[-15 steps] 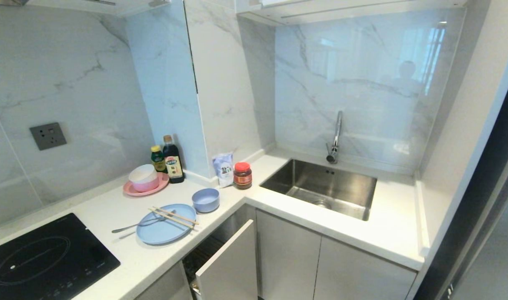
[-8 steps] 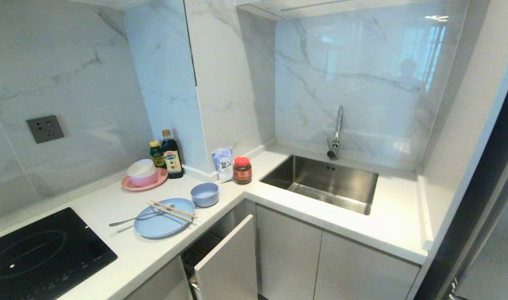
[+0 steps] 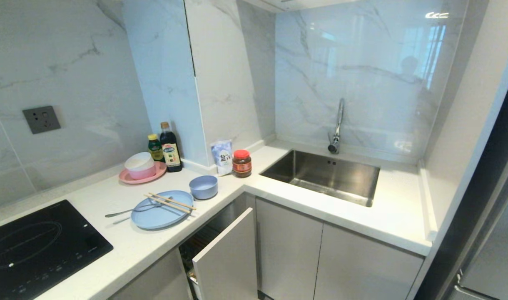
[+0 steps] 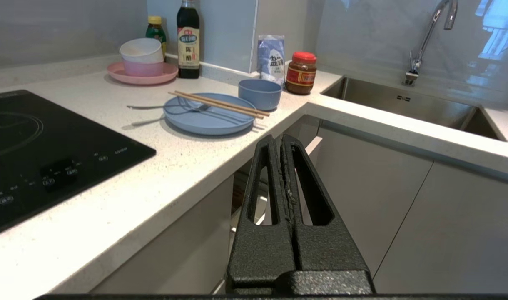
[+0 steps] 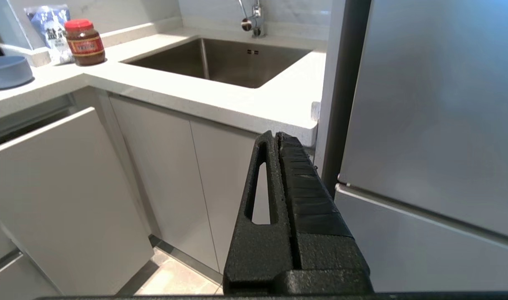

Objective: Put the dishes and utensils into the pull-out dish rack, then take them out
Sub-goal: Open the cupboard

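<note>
Both pincers are pressed together on nothing: the left gripper point(image 4: 282, 139) hangs below counter height in front of the half-open pull-out dish rack point(image 3: 227, 254), and the right gripper point(image 5: 277, 137) hangs before the closed cabinet doors point(image 5: 187, 183), beside the steel refrigerator point(image 5: 429, 125).

Beyond and above the left gripper's tips, the pale blue plate point(image 4: 208, 116) lies flat on the white speckled countertop point(image 4: 166, 166) near its edge. The chopsticks point(image 4: 218, 104) lie side by side across the plate, their ends reaching past its rim toward the small blue bowl point(image 4: 260, 92), which stands just beside the plate. The fork point(image 4: 170, 107) rests with its tines on the plate and its handle out over the counter toward the black induction hob point(image 4: 41, 146).

Farther off, by the marble wall point(image 3: 70, 83), a pink plate point(image 4: 142, 74) carries stacked pink and white bowls point(image 4: 141, 56); next to it stand a soy sauce bottle point(image 4: 188, 39) and a smaller green bottle point(image 4: 155, 29), then a salt bag point(image 4: 271, 58) and a red-lidded jar point(image 4: 301, 73). A steel sink point(image 3: 322, 177) with a chrome tap point(image 3: 336, 125) fills the counter's other leg.

Only the head view shows the wall socket point(image 3: 41, 119) and dark slats point(image 3: 200, 246) inside the rack opening behind its white front; neither gripper appears there. Only the right wrist view shows the tiled floor point(image 5: 175, 279).
</note>
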